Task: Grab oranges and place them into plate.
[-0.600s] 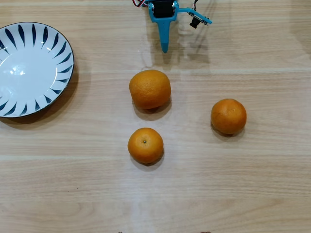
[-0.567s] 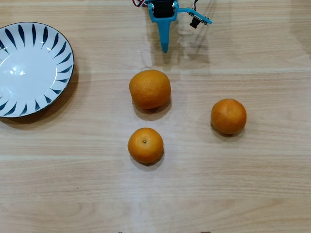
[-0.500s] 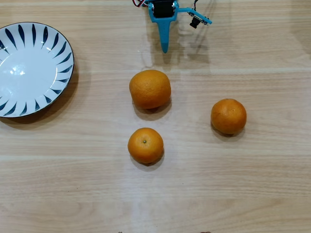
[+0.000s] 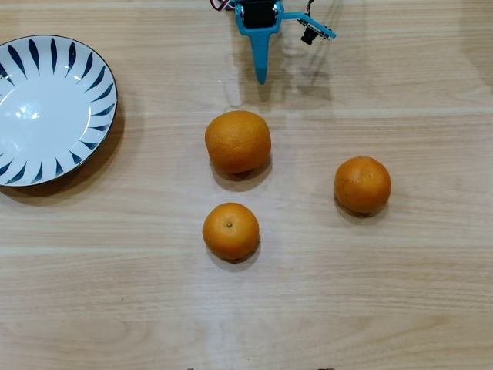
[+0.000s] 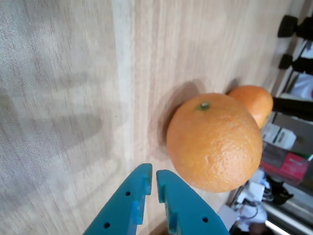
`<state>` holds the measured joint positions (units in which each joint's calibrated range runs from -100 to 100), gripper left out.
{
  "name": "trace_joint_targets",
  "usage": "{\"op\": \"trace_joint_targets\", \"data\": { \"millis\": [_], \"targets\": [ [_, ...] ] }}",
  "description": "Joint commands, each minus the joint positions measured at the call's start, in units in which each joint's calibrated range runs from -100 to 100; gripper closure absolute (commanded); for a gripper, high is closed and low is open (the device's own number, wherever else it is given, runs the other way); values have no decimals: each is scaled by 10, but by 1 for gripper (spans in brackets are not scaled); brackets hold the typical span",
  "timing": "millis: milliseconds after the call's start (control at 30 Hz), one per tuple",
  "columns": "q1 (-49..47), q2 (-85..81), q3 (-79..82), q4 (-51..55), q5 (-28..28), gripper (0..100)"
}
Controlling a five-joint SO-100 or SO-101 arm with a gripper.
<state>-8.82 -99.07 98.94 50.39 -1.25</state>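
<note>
Three oranges lie on the wooden table in the overhead view: the largest orange (image 4: 238, 141) in the middle, a smaller one (image 4: 230, 230) just below it, and another (image 4: 362, 184) off to the right. The white plate (image 4: 94, 75) with blue leaf strokes sits at the upper left, with nothing on it. My blue gripper (image 4: 261, 76) hangs at the top centre, above the largest orange and apart from it. In the wrist view the fingertips (image 5: 152, 175) stand nearly together, shut on nothing, with the largest orange (image 5: 213, 142) just ahead to their right and a second orange (image 5: 253, 102) behind it.
Bare wood grain spreads between the oranges and the plate. In the wrist view, dark stands (image 5: 293, 29) and some boxes (image 5: 281, 147) show beyond the table's far edge.
</note>
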Motion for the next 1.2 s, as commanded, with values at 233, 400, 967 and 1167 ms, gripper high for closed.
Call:
{"op": "trace_joint_targets", "data": {
  "millis": [233,400,967,1167],
  "targets": [
    [5,-7,9,1,3,98],
    [5,-7,9,1,4,98],
    [-1,-6,9,1,4,98],
    [-2,-5,9,-2,5,98]
  ]
}}
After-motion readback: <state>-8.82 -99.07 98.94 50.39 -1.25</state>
